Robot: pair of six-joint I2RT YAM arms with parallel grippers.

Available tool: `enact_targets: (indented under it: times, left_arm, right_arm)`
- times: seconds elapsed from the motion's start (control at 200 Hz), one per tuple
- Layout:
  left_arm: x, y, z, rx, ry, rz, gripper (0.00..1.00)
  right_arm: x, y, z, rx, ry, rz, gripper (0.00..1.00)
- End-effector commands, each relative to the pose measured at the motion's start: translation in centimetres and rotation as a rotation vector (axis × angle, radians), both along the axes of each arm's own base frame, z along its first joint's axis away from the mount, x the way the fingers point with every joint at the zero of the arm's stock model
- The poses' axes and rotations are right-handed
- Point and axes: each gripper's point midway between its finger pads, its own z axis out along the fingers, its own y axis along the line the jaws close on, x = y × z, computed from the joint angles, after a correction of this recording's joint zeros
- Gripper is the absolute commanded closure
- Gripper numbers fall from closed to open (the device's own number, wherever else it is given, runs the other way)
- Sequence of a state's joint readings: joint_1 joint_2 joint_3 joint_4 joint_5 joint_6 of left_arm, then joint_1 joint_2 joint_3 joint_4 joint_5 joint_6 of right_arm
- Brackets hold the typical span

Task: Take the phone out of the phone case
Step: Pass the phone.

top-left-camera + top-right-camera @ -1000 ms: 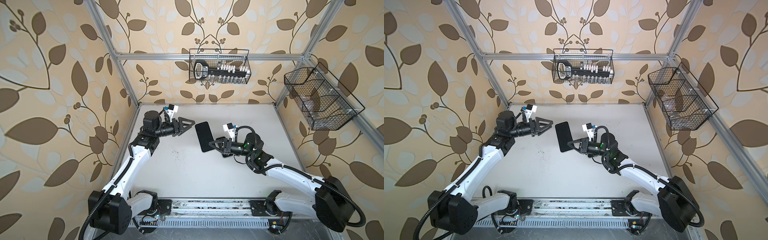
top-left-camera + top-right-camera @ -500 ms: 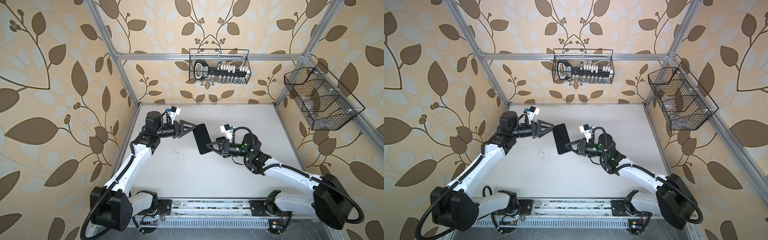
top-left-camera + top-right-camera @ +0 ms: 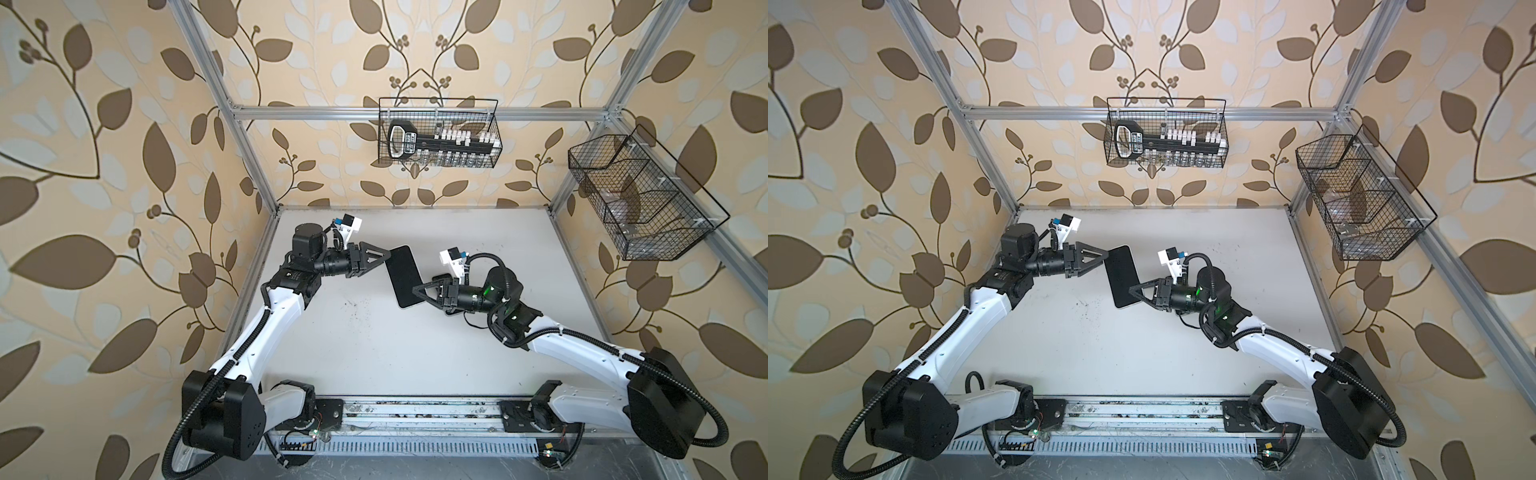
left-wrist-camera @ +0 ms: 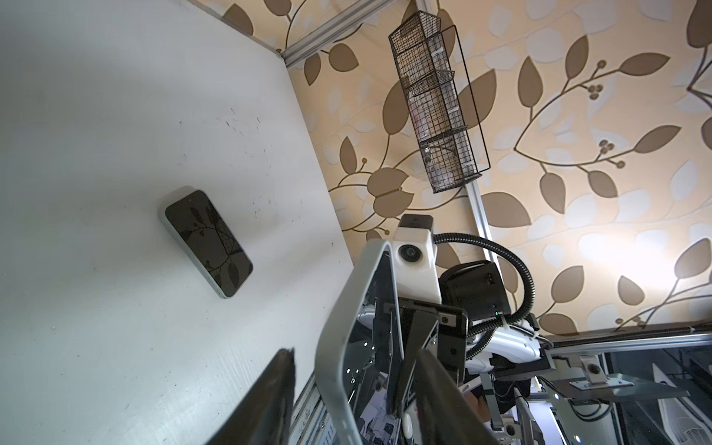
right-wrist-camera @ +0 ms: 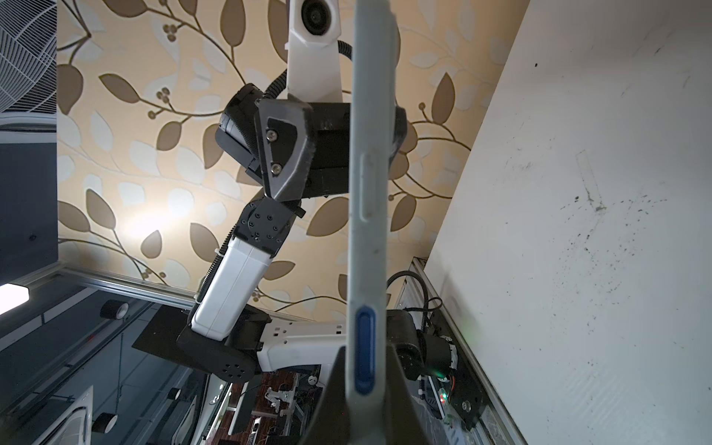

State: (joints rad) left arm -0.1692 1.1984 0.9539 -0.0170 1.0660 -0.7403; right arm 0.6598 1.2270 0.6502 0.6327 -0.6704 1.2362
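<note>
The pale grey phone case had a smooth, matt, rubbery-looking plastic edge, and its blue oval button was slightly glossier. The black flat phone showed a glossy glass screen mirroring leaf wallpaper. The white tabletop looked matt, scuffed and speckled. The far black wire-mesh basket was thin metal, and the silver frame rail was brushed aluminium.

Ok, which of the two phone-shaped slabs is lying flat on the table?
The dark-screened one, face up; the grey-edged one is held off the table by the right end effector.
</note>
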Motion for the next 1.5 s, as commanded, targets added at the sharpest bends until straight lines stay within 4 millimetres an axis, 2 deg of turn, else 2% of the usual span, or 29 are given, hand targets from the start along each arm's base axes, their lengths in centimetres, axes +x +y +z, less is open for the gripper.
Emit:
enact_targets:
  times: [0.0, 0.46, 0.685, 1.005, 1.205, 1.495]
  left_arm:
    - [-0.5, -0.3, 1.0, -0.029, -0.050, -0.042, 0.53]
    - [-1.5, -0.7, 1.2, -0.040, -0.044, -0.094, 0.71]
    - [-2.1, -0.9, 1.2, -0.037, -0.041, -0.130, 0.72]
    - [-1.8, -1.1, 1.4, -0.034, -0.042, -0.139, 0.71]
    - [-1.4, -1.2, 1.3, -0.032, -0.034, -0.138, 0.80]
    - [-1.0, -1.2, 1.8, -0.031, -0.044, -0.129, 0.80]
  right_arm:
    - [-0.2, 0.4, 4.1, 0.091, -0.099, 0.019, 1.00]
    - [0.2, 1.2, 3.3, 0.086, -0.088, 0.027, 1.00]
    - [0.3, 1.2, 3.3, 0.090, -0.082, 0.030, 1.00]
    - [-0.2, 1.8, 3.0, 0.089, -0.079, 0.059, 1.00]
    - [-0.6, 1.6, 2.8, 0.083, -0.079, 0.065, 1.00]
    - [-1.0, 1.4, 1.9, 0.061, -0.068, 0.073, 1.00]
